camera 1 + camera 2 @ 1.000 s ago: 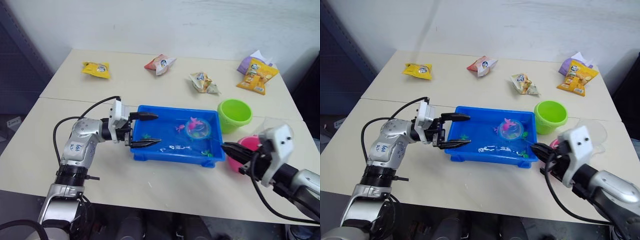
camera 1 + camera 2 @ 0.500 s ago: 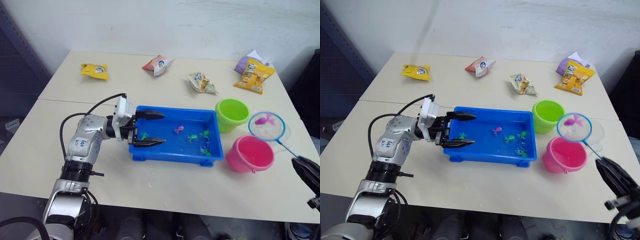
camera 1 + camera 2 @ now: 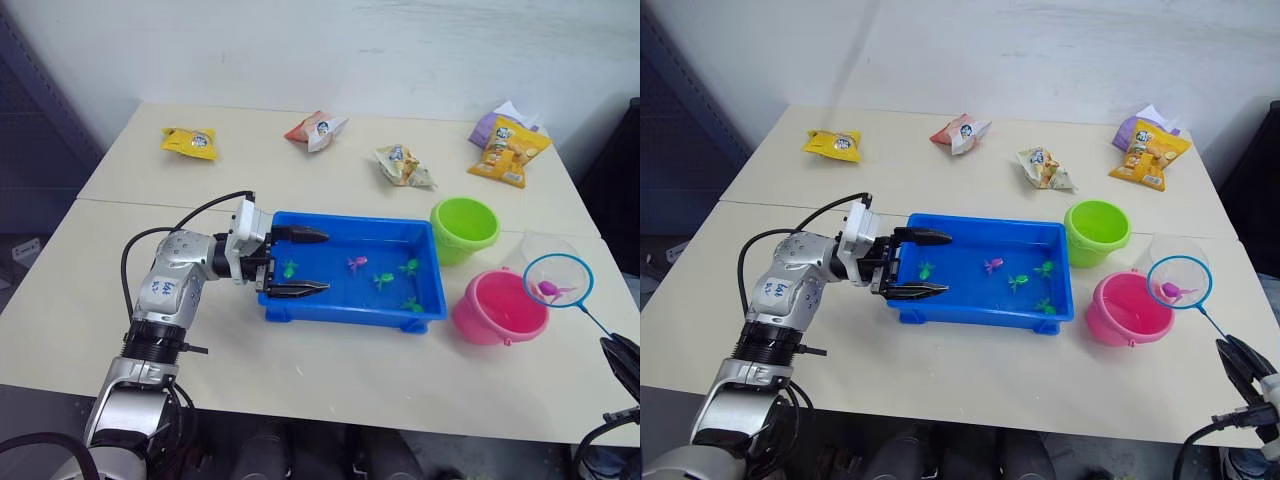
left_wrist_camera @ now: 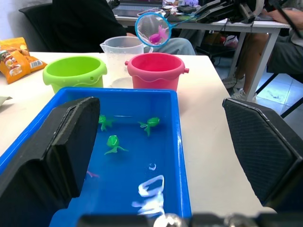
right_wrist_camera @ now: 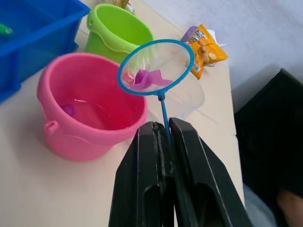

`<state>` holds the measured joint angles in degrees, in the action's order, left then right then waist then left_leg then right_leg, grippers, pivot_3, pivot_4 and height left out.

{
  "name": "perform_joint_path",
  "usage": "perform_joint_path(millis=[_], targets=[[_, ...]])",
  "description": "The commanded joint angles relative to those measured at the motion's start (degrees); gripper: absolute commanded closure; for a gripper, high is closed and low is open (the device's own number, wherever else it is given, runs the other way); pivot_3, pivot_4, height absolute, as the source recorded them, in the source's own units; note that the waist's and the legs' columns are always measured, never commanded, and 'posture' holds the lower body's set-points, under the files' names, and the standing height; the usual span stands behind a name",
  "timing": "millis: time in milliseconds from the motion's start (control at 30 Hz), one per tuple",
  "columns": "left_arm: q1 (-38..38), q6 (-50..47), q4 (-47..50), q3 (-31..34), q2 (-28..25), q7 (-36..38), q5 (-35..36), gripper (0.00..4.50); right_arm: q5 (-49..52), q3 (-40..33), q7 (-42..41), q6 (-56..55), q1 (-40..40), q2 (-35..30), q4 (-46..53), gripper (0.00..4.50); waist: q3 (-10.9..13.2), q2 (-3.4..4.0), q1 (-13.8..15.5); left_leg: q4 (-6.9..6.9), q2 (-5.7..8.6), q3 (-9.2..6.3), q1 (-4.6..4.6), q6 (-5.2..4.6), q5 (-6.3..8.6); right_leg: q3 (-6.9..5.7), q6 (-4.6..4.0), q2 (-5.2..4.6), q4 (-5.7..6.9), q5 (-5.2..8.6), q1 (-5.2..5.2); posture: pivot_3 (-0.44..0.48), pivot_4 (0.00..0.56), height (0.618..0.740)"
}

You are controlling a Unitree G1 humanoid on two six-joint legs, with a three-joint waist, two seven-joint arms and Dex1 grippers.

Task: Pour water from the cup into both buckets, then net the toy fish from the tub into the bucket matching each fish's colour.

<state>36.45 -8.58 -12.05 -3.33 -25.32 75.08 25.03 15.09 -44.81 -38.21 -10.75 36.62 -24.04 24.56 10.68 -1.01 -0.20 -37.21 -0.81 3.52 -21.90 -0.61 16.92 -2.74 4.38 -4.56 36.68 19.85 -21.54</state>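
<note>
text: blue marking on left forearm sticker (image 3: 164, 290), too small to read | snack packets: yellow (image 3: 192, 139), red-white (image 3: 319, 128), orange (image 3: 513, 152), printed logos, none legible | clear cup (image 4: 122, 54): faint scale marks, no figures readable | buckets, tub: no lettering seen

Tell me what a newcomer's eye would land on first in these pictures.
First, the bright blue tub at the table's middle, water and small green and pink fish inside, with the left hand open over its left end. Next, the net on the right, its handle pinched in the right hand, holding a pink fish just beyond the pink bucket. The lime green bucket stands behind the pink one.
</note>
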Motion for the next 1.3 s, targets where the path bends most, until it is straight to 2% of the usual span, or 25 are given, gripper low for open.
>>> perform_joint_path(millis=[33,267,500,600,667,767,867,1000,1067,1167,1233,1300], targets=[[0.6,0.4,1.7,0.5,-0.4,-0.2,0.3,0.04,-9.9,-0.6,3.6,-12.1,-1.1,-1.5,-4.6,4.5,0.0,0.0,0.1,0.02,0.0,0.01,0.04,0.02,-0.01,0.01,-0.03,0.0,0.04,0.02,0.0,0.0,0.15,0.738],[0.2,0.3,2.0,0.7,-0.7,-0.8,0.3,0.04,-30.8,-0.9,13.8,-37.9,-2.4,-6.6,-16.6,4.5,0.0,0.0,0.0,0.04,0.01,0.15,0.2,0.1,-0.03,0.09,-0.06,0.02,0.12,0.03,0.06,0.0,0.15,0.738],[-0.3,0.5,2.6,0.8,-0.5,-1.8,0.3,0.04,-52.6,-2.6,29.6,-47.0,-4.2,-6.6,-18.8,4.5,0.0,0.0,0.0,0.05,0.0,0.27,0.39,0.23,-0.09,0.21,-0.1,0.04,0.24,0.06,0.12,0.0,0.15,0.738],[-0.6,0.4,2.8,0.9,-0.6,-2.1,0.4,0.04,-55.8,-3.1,34.2,-47.4,-3.6,-7.1,-18.1,4.5,0.0,0.0,0.0,0.05,0.0,0.28,0.41,0.26,-0.09,0.22,-0.11,0.04,0.26,0.07,0.12,0.0,0.15,0.738],[-1.0,0.4,3.0,1.4,-1.1,-2.5,0.4,0.04,-46.2,-0.7,31.5,-43.7,-3.0,-8.2,-16.6,4.5,0.0,0.0,0.0,0.05,0.0,0.29,0.41,0.27,-0.1,0.23,-0.11,0.05,0.26,0.08,0.12,0.0,0.15,0.738],[-2.2,0.1,2.8,2.2,-2.2,-3.0,0.5,0.04,-14.1,13.0,19.8,-30.5,1.2,-11.9,-8.6,4.5,0.0,-0.03,-0.6,0.07,-0.03,0.33,0.53,0.27,-0.1,0.29,-0.12,0.06,0.28,0.08,0.21,0.0,0.15,0.738],[-3.4,0.4,2.0,2.9,-3.5,-3.0,0.3,0.04,2.0,17.3,13.7,-19.9,1.7,-16.8,0.9,4.5,0.0,-0.02,-1.3,0.08,-0.13,0.21,0.82,0.22,-0.07,0.19,-0.16,0.09,0.28,0.1,0.55,0.0,0.15,0.738],[-4.2,0.3,1.0,3.8,-4.9,-3.1,0.1,0.04,12.7,17.7,13.0,-5.7,-3.8,-21.2,9.7,4.5,0.0,-0.06,-1.4,0.04,-0.12,0.1,0.79,0.17,-0.04,0.12,-0.16,0.04,0.28,0.1,0.56,0.0,0.15,0.738],[-4.5,0.2,0.7,4.1,-5.8,-3.2,0.0,0.04,19.7,20.4,13.8,5.9,-7.8,-25.2,13.5,4.5,0.0,-0.06,-1.4,0.03,-0.1,0.09,0.75,0.16,-0.04,0.11,-0.16,0.02,0.29,0.1,0.54,0.0,0.15,0.738],[-4.8,-0.2,1.2,4.2,-6.3,-3.8,-0.2,0.04,25.2,25.9,19.8,24.9,-15.1,-29.7,16.3,4.5,0.0,-0.07,-1.1,0.02,-0.12,0.0,0.71,0.16,-0.03,0.04,-0.16,0.01,0.26,0.1,0.53,0.0,0.15,0.738],[-5.1,-0.3,1.2,4.5,-6.6,-3.9,-0.1,0.04,26.9,30.4,21.9,34.3,-21.1,-31.6,16.8,4.5,0.0,-0.07,-0.8,0.03,-0.11,-0.01,0.6,0.16,-0.03,0.02,-0.17,-0.01,0.23,0.1,0.45,0.0,0.15,0.738],[-5.6,-0.2,1.4,4.7,-7.0,-3.7,0.0,0.04,24.6,35.6,22.7,41.0,-27.2,-33.0,16.1,4.5,0.0,-0.07,-0.6,0.03,-0.11,-0.02,0.52,0.15,-0.03,0.0,-0.17,-0.02,0.19,0.1,0.38,0.0,0.15,0.738]])
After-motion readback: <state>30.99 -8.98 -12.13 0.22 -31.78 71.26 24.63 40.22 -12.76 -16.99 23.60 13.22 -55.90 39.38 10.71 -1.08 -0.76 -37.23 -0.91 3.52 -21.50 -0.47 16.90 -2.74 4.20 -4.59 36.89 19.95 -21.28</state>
